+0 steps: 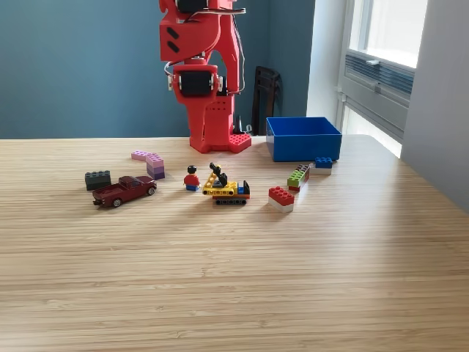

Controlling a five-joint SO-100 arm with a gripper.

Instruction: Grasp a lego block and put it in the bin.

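Observation:
Several lego pieces lie in a loose row across the middle of the wooden table (234, 279). A red-on-white block (281, 197), a green and dark block (297, 177) and a blue-on-white block (322, 165) sit just in front of the bin. The bin (303, 137) is a low bright blue box at the back right. Further left are a pink and purple block (149, 163) and a dark grey block (97, 179). The red arm (205, 73) stands folded upright at the back centre, left of the bin. Its top runs out of the frame and its shut fingers point down.
A dark red toy pickup (124, 190), a small minifigure (192, 178) and a yellow tracked lego vehicle (226, 188) stand among the blocks. A black object (265, 99) leans on the wall behind the arm. The table's right edge runs near a window.

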